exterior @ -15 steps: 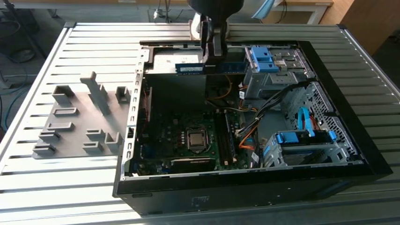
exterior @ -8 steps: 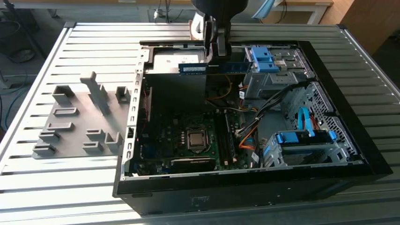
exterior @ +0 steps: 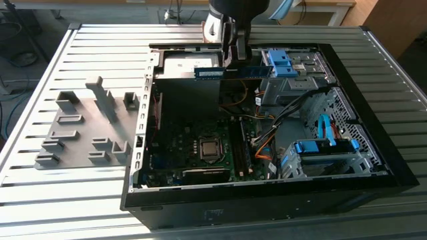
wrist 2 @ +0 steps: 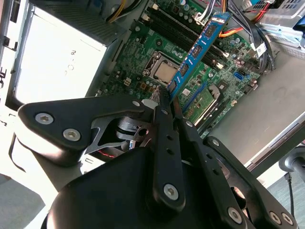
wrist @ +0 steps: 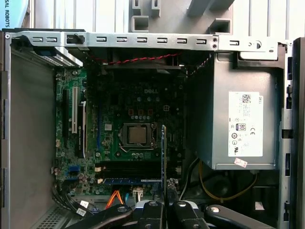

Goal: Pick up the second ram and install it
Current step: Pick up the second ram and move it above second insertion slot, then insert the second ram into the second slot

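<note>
Gripper point(wrist 2: 167, 102) is clamped on the second ram point(wrist 2: 196, 51), which we hold above the motherboard point(wrist 2: 157, 52), well apart from it; the stick's long axis runs level, crosswise to the fingers.

In the second wrist view the black fingers point(wrist 2: 164, 102) are closed on the middle of the second ram point(wrist 2: 198, 52), a blue stick that reaches out over the green motherboard point(wrist 2: 190, 71). The silver processor socket point(wrist 2: 164, 71) lies just beside the stick, on that board.
</note>
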Controlling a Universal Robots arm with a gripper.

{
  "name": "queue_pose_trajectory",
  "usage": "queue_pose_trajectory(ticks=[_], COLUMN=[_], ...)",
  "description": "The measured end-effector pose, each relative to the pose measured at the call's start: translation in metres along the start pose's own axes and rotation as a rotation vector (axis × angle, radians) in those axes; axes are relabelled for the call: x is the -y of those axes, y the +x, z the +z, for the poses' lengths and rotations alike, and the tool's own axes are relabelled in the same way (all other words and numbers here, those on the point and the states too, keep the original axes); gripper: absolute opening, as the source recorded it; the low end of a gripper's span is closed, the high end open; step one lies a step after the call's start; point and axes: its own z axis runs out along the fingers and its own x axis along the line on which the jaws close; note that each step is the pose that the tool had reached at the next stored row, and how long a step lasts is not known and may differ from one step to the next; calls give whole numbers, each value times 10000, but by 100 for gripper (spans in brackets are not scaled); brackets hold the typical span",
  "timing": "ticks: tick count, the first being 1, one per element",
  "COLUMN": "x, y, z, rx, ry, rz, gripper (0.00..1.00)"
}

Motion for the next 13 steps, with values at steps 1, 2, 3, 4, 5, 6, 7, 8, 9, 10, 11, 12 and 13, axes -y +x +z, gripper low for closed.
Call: queue_pose_trajectory(ticks=[1, 2, 3, 4, 5, 6, 7, 8, 9, 10, 11, 12, 13], x=[6, 9, 9, 11, 12, 12, 12, 12, 12, 12, 13, 13, 13], y=[0, 0, 0, 0, 0, 0, 0, 0, 0, 0, 0, 0, 0], z=[0, 0, 0, 0, 0, 0, 0, 0, 0, 0, 0, 0, 0], rx=[0, 0, 0, 0, 0, 0, 0, 0, 0, 0, 0, -1, 0], ry=[0, -1, -1, -1, -1, -1, -1, 0, 0, -1, -1, -1, -1], rz=[1, 1, 1, 0, 0, 0, 1, 1, 1, 1, 0, 1, 1], gripper=[14, 14, 14, 14, 14, 14, 14, 14, 14, 14, 14, 14, 14])
